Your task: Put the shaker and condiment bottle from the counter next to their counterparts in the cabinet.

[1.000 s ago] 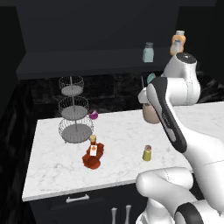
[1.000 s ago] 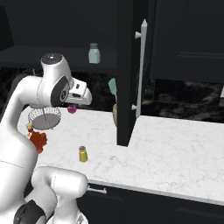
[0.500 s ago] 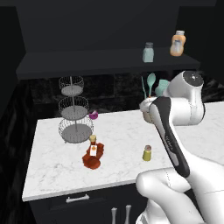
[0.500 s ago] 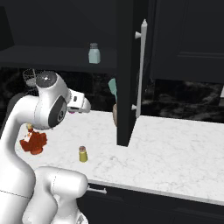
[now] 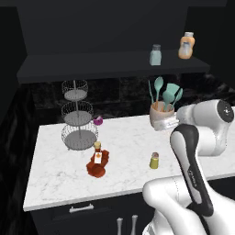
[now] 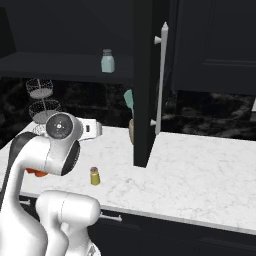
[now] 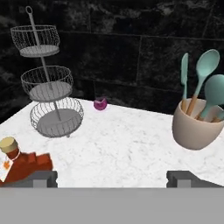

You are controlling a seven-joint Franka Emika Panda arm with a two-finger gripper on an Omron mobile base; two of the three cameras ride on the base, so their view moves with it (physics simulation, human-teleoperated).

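- The two-finger gripper (image 7: 112, 176), on the white arm over the white marble-patterned counter (image 5: 128, 137), has its jaws spread wide and holds nothing.
- The red-brown sauce bottle with a yellowish cap (image 7: 17, 164) stands upright, low and to the left of the jaws in the hand view, just beside the left fingertip.
- The small yellow-green shaker with a brownish cap (image 5: 154, 160) stands upright near the counter's front edge, well apart from the bottle.
- On the dark cabinet shelf (image 5: 92, 64), the pale blue-grey shaker (image 5: 155, 54) and the stubby orange bottle (image 5: 185, 46) wait.

Yellow-green shaker (image 5: 154, 160) is standing upright on the marble counter (image 5: 124, 142); red-brown condiment bottle (image 5: 97, 161) is sitting well left of it.
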